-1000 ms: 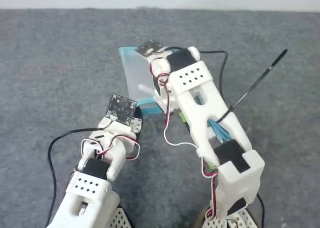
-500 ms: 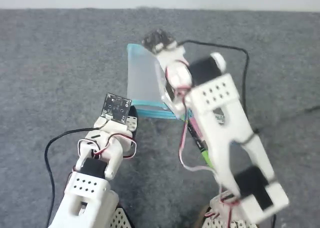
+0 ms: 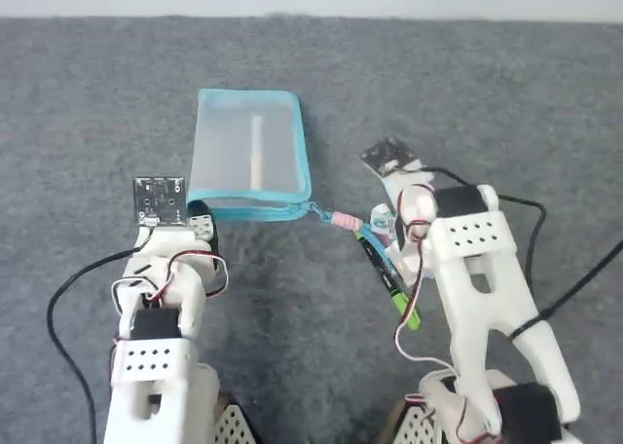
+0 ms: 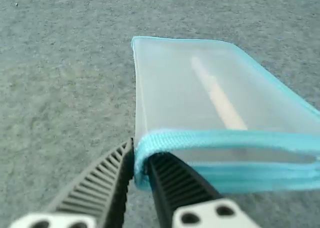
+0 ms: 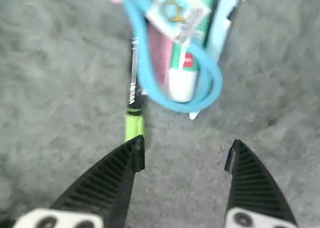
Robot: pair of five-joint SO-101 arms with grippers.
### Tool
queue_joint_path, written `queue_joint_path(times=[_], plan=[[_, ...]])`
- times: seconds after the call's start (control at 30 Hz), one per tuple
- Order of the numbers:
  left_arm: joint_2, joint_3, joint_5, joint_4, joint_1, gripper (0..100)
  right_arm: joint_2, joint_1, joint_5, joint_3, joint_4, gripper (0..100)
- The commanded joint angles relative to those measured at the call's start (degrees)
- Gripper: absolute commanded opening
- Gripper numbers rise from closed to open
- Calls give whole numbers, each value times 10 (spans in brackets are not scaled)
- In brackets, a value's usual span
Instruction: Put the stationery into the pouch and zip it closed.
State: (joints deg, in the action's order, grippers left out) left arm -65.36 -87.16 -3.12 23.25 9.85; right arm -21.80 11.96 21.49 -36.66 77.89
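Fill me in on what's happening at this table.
The left gripper pinches a corner of the pouch at its zip edge. The pouch rests on the grey table, its zip edge held up, with one pale stick inside. The right gripper hangs open above the stationery, a green-and-black pen and other pieces tangled with a blue cord, lying beside the pink zip pull. These pieces are not yet in the pouch.

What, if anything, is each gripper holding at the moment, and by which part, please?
The left gripper pinches the pouch by a corner of its zipper edge; the open right gripper holds nothing.
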Motion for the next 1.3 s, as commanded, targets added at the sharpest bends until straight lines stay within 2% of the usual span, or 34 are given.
queue_joint_path(times=[0.0,0.3,0.53,0.7,0.93,1.27], plan=[[6,47,-9,-20,4,12,29,-20,8,2,-52,262],[6,46,-9,-19,4,12,178,-61,6,76,-133,262],[6,46,-9,-20,4,12,167,-96,4,125,-144,262],[6,46,-9,-20,0,12,162,-77,-39,124,-213,262],[6,41,-7,-20,-18,12,236,-40,-15,126,-241,262],[6,40,-7,-20,-18,12,286,-39,-1,121,-206,262]])
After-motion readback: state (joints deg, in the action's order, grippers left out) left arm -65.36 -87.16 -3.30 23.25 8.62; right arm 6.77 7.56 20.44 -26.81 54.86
